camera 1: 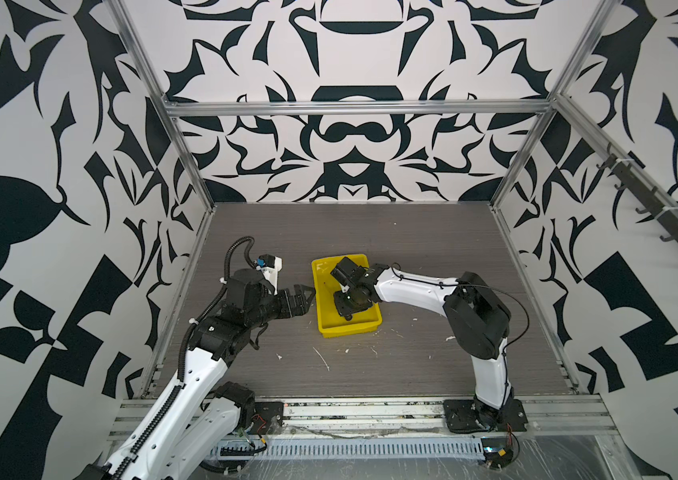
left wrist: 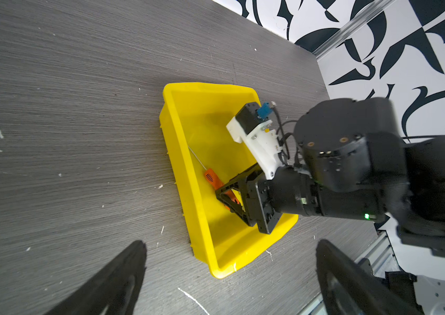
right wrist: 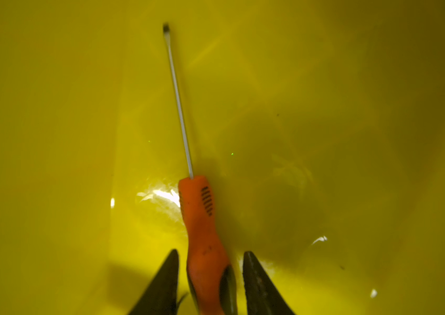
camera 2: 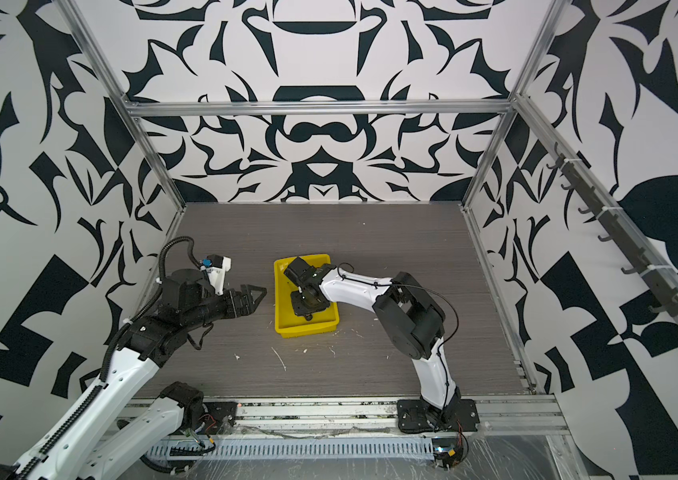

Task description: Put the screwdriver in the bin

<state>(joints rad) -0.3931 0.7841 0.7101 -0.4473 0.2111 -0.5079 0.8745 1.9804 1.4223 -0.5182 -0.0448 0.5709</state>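
The screwdriver [right wrist: 202, 218], with an orange handle and a thin metal shaft, lies flat on the floor of the yellow bin [right wrist: 325, 81]. In the left wrist view the screwdriver [left wrist: 212, 178] rests at a slant to one long wall of the bin [left wrist: 207, 86]. My right gripper [right wrist: 211, 252] reaches down into the bin and is open, with a gap showing on each side of the handle's butt end. In both top views the right wrist hides the screwdriver inside the bin [camera 1: 347, 330] [camera 2: 306, 328]. My left gripper [camera 1: 306, 299] [left wrist: 231, 242] hovers open and empty just left of the bin.
White flecks and a long white streak [camera 1: 320, 357] mark the grey table [camera 1: 412, 249] in front of the bin. Aluminium frame posts and patterned walls close in the table's sides and back. A metal rail [camera 1: 370, 409] holding both arm bases runs along the front edge.
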